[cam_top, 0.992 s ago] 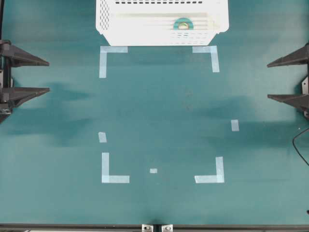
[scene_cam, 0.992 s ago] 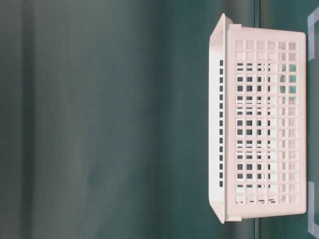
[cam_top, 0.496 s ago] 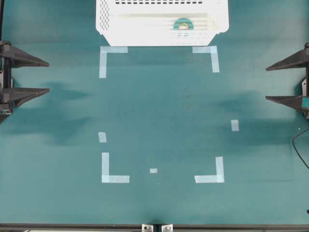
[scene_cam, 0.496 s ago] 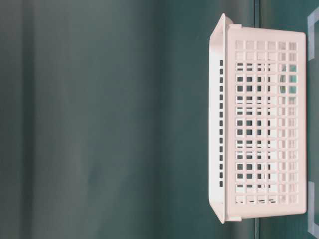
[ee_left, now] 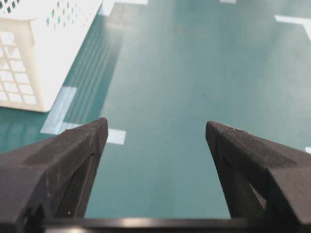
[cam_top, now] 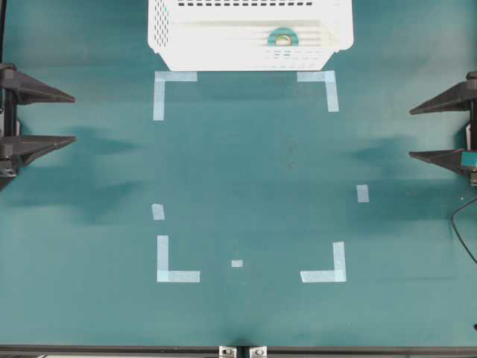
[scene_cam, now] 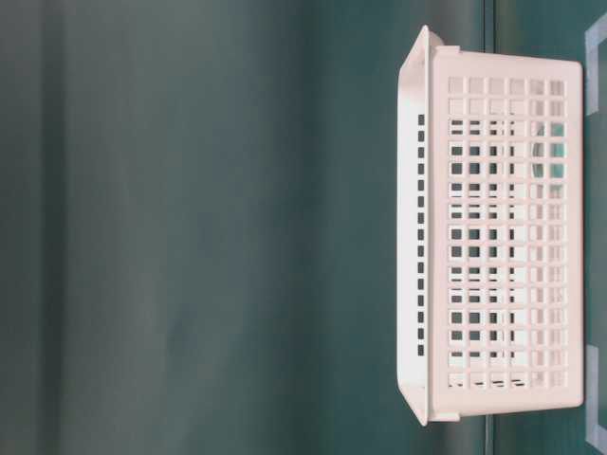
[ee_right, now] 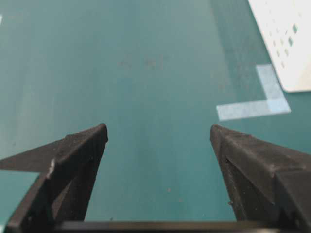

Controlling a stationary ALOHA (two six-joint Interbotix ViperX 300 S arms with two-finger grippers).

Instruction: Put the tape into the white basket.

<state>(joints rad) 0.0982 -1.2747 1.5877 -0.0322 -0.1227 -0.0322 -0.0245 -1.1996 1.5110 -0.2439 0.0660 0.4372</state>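
One tape (cam_top: 282, 37) roll sits inside the one white basket (cam_top: 168, 37) at the far edge of the green table (cam_top: 253, 171), toward the basket's right end. Four pale corner marks (cam_top: 177, 259) plus a few small strips are stuck on the table. Both the left gripper (cam_top: 71, 117) and right gripper (cam_top: 414, 133) have their jaws spread wide, holding and touching nothing, and no writing is readable.

One camera looks straight down on the green table (cam_top: 253, 171). A second sits low at table level, rotated sideways, close to the white basket (scene_cam: 503, 237). Two wrist cameras look forward past their own fingers, low over the table, each catching a basket corner.
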